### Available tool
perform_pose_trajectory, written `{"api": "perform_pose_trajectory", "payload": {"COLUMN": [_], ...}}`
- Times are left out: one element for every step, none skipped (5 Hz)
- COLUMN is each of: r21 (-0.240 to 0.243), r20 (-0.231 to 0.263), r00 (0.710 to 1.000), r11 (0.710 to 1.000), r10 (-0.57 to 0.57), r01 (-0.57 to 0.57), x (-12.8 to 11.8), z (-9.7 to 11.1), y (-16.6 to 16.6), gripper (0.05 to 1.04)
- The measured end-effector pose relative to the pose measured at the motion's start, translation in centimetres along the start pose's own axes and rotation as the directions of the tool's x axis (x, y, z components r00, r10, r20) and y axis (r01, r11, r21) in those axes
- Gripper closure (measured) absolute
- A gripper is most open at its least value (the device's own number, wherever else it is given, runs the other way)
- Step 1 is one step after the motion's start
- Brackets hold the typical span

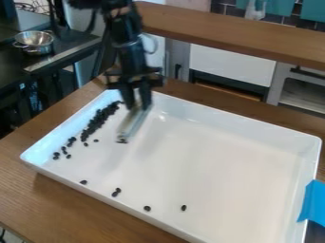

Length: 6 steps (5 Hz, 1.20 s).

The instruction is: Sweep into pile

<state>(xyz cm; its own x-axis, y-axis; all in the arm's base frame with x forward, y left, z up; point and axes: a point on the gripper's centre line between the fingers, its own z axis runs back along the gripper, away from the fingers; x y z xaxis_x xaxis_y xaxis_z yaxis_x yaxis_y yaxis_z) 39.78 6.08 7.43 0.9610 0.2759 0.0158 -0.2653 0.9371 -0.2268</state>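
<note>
- Over the upper left part of a large white rectangular tray with raised, glossy walls (pixel 234 118), the black two-finger gripper (pixel 137 105) hangs down at the end of the black robot arm (pixel 129 47), which comes into view from the top edge.
- Its jaws are closed on the upper end of a long, narrow, greyish tool (pixel 132 124). The tool slants down and to the left, its lower end close to the tray floor; blur hides its exact shape and whether it touches the floor.
- Small dark, bean-like pieces (pixel 96 121) form a long, crowded strip beside the tray's left wall, between that wall and the tool.
- Where the strip thins toward the tray's left corner, several more dark pieces (pixel 68 156) lie loosely grouped, with small gaps between them.
- A dark bit (pixel 121 141) sits right at the tool's lower end; whether it is one piece or more, I cannot tell.
- Along the near wall, well apart from the strip, five single dark pieces (pixel 184 208) are scattered on the tray floor, two of them practically touching.
- Brown wood-grained table (pixel 22 185) under the tray; bright blue tape (pixel 311 203) over the tray's right edge.
- Behind, on the left, a shiny metal bowl with handles (pixel 36 45) stands on a dark counter (pixel 70 46); farther right, a long brown wooden ledge (pixel 228 33) runs above white cabinet fronts (pixel 232 64).
</note>
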Motion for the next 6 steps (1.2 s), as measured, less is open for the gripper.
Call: {"api": "perform_pose_trajectory", "payload": {"r21": [-0.046,-0.054,-0.059,-0.053,-0.025,-0.007], "r20": [-0.015,0.008,0.034,0.058,0.066,0.082], "r00": [1.0,1.0,0.999,0.998,0.997,0.996], "r11": [0.999,0.998,0.998,0.998,0.999,0.999], "r10": [-0.018,-0.025,-0.027,-0.021,-0.033,-0.033], "r01": [0.017,0.026,0.029,0.024,0.035,0.034], "x": [-2.8,-5.0,-5.9,-6.1,-6.9,-7.5], "z": [0.5,-0.2,-1.6,-3.6,-6.1,-7.2], "y": [-4.3,-8.0,-10.7,-12.2,-12.4,-11.8], "gripper": [0.745,0.745,0.745,0.745,0.745,0.745]}}
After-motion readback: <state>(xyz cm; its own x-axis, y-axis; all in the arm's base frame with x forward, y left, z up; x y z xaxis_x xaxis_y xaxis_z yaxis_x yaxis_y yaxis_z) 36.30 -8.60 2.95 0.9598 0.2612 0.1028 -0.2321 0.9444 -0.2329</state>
